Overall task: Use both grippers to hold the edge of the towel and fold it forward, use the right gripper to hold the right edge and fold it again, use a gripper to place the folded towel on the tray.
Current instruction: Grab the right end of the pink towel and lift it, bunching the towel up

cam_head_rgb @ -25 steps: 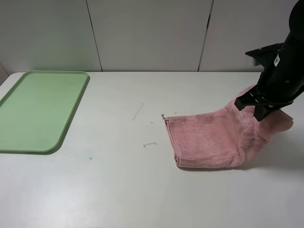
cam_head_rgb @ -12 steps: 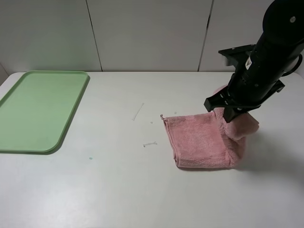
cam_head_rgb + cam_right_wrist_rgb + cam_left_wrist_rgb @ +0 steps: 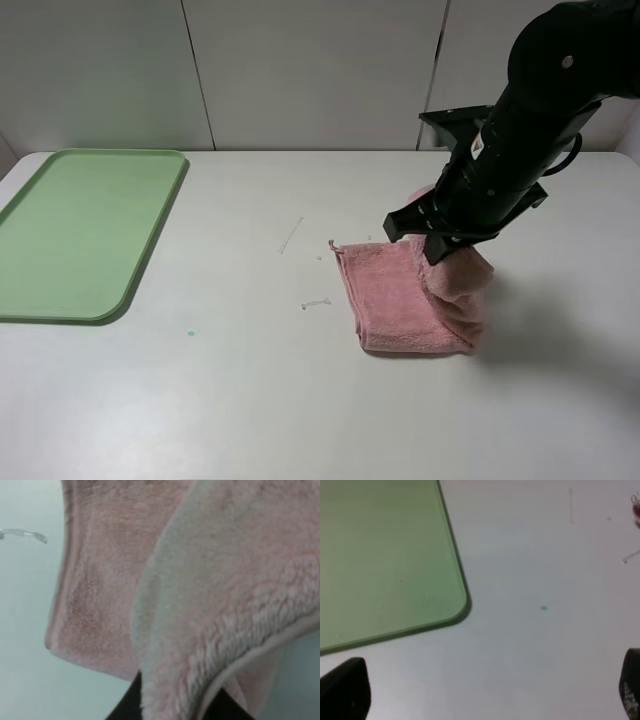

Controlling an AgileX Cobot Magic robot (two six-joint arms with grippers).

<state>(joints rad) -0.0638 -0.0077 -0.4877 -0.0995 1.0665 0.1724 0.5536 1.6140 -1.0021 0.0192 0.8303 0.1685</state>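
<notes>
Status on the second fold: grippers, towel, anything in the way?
Right gripper shut on pink terry towel, right edge raised over flat half. Left gripper open, empty, near corner of green plastic tray. Only tiny scraps on white table.

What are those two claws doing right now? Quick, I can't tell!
Left claw: open, holding nothing.
Right claw: closed on the pink towel, holding its right edge up over the rest.

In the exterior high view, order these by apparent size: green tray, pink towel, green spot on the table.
1. green tray, largest, though the frame edge cuts it off
2. pink towel, partly folded over
3. green spot, smallest by far
</notes>
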